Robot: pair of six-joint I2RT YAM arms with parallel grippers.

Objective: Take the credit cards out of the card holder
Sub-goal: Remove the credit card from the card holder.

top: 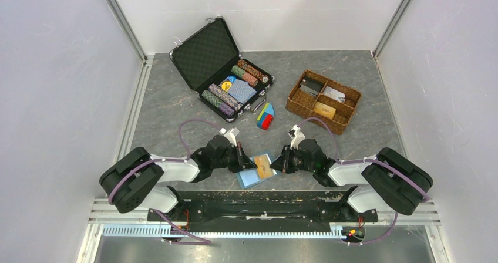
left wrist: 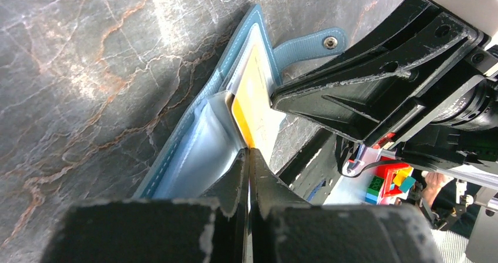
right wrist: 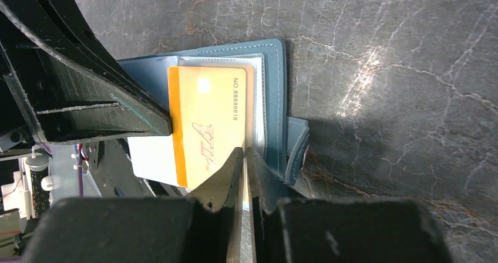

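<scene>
Both pincers clamped — left pincer (left wrist: 249, 153) on orange card (right wrist: 205, 116), right pincer (right wrist: 244, 155) on card holder (right wrist: 273, 81) | step: card looks half-out | next: slide card clear of holder

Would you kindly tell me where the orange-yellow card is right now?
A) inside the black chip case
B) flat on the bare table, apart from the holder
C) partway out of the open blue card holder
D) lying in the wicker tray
C: in the right wrist view the orange-yellow card lies over the open blue card holder, one end under its clear pocket, the rest jutting past its edge.
</scene>
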